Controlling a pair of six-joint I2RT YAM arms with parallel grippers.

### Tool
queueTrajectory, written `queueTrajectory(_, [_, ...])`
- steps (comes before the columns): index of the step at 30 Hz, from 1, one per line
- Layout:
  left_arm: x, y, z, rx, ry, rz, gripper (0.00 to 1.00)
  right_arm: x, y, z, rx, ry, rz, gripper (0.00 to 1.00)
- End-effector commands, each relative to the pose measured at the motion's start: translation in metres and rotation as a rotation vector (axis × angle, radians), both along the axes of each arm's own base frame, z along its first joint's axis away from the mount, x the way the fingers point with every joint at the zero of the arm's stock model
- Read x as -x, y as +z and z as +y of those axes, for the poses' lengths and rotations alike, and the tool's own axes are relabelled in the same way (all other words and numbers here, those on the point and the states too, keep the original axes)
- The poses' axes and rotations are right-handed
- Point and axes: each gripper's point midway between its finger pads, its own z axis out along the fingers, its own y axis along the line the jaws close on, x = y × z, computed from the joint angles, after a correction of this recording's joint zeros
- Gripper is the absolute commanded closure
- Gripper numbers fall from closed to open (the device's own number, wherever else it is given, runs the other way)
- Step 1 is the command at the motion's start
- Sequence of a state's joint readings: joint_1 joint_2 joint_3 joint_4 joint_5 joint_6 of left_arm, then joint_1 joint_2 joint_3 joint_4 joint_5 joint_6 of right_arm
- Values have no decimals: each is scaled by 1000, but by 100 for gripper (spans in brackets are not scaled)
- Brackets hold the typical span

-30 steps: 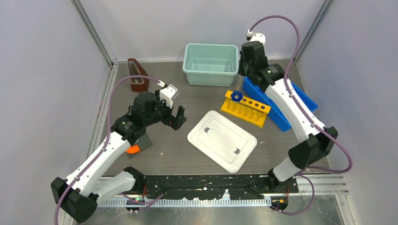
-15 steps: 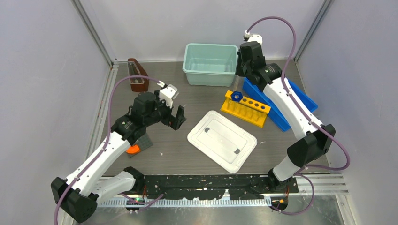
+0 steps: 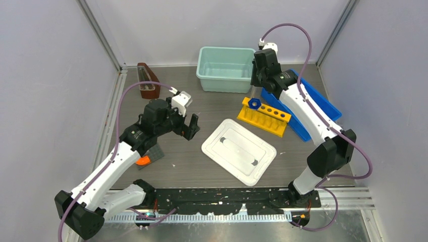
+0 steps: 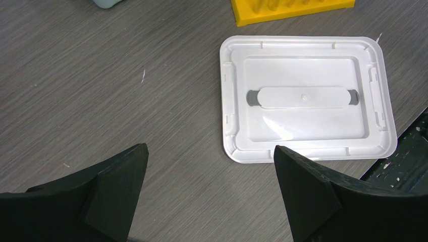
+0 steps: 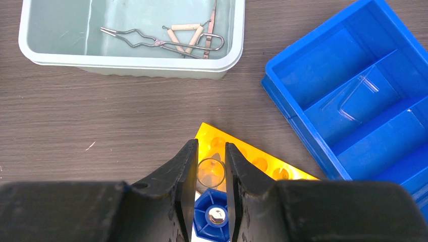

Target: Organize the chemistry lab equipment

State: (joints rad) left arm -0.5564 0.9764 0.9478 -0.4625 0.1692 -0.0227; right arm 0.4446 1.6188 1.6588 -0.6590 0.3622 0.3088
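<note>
Your right gripper [image 5: 210, 151] is clamped on a clear glass tube [image 5: 211, 173], seen end-on between the pads. It hangs above one end of the yellow rack [image 5: 262, 164], and the blue knob [image 5: 214, 222] sits on that same end.

My read is that the tube belongs in the yellow rack, not the teal bin [image 5: 131, 63], where the silver tongs [image 5: 146, 39] and the white triangle [image 5: 184, 35] already lie. Carry it upright over a hole and lower it well inside before you let go. Stand it in the rack, not in the bin with the tongs, since glass dropped on wire may chip or roll.

Mind the bin's near wall, and the blue tray [image 5: 353, 101] just to the right. Your left gripper [image 4: 209, 148] hangs spread wide and empty over the table, near the white lid [image 4: 303, 131] and well apart from that route.
</note>
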Motion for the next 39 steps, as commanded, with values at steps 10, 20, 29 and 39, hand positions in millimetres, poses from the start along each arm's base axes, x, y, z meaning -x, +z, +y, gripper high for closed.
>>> queueTrajectory(10, [-1,7,2,6,15,-36,0,-13,-2,5,-13,-5,-28,80])
queueTrajectory(20, [-2,7,3,4,18,-39,0,-18,-23,11,-26,4,4,79])
queueTrajectory(29, [-1,6,2,3,14,-35,0,-20,-47,15,-31,7,34,78])
queueTrajectory(39, [-1,6,2,3,13,-34,0,-21,-67,13,-18,-10,53,75])
